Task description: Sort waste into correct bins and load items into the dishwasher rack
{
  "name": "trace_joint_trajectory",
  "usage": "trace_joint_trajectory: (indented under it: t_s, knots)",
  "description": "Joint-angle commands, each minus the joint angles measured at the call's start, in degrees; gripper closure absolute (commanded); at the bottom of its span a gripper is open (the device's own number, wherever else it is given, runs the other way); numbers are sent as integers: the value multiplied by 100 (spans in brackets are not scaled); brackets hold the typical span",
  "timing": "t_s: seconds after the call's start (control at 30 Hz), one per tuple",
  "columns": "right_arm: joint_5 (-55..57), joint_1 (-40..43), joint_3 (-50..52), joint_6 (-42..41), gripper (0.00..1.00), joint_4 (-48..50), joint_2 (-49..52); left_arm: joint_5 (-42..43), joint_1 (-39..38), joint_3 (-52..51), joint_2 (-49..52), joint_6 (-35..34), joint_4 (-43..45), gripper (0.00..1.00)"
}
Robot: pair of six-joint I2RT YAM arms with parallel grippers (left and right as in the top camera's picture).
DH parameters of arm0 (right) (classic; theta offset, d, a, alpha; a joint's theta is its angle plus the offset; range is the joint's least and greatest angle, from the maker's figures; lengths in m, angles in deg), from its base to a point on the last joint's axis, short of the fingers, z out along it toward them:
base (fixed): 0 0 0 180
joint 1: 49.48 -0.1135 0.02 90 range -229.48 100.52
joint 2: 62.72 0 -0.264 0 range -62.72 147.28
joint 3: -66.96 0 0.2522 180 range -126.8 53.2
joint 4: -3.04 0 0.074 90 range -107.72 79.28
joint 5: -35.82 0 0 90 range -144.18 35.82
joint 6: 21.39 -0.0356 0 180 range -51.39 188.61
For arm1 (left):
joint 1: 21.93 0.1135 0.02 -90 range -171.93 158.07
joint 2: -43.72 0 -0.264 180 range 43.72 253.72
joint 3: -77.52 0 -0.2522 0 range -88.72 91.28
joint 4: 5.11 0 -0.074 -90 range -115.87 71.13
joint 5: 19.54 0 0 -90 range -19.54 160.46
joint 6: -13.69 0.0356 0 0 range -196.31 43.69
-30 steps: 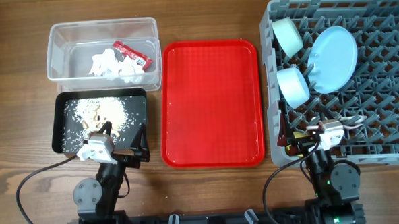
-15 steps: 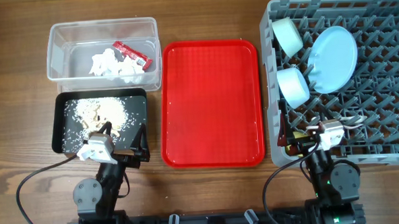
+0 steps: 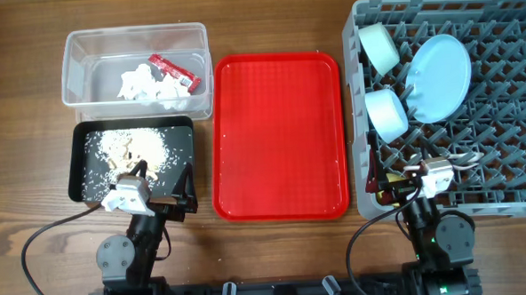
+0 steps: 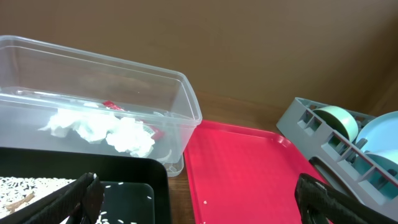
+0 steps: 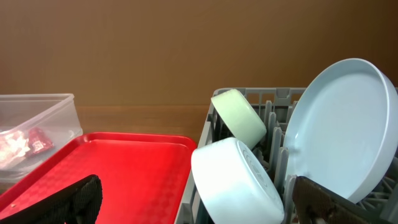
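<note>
Twice empty, spread wide: left gripper point(image 4: 196, 202), right gripper point(image 5: 196, 196). Ahead-right of the latter, racked plate point(image 5: 339, 124), probably stiff, slick; pinch the rim.

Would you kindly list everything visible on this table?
Clear rectangular plastic tub: one, far left.
Crumpled white tissue paper: one heap, in tub.
Small red snack wrapper: one, in tub.
Shallow black rectangular tray: one, near left.
Beige crumbly food scraps: one scatter, in black tray.
Flat red serving tray: one, centre.
Grey plastic grid rack: one, right.
Pale green bowl: one, in rack.
Light blue bowl: one, in rack.
Light blue round plate: one, in rack.
Left gripper, right gripper: two, black, open.
</note>
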Motion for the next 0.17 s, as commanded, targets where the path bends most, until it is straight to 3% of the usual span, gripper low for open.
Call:
trace_joint_trajectory:
  t_s: [0.0,0.13]
  knots:
    - [-87,-24,20,70,0,20,-72,-11,31,-44,-61,118,-9,0]
    - [-87,-24,20,72,0,20,-72,-11,31,-44,-61,118,-7,0]
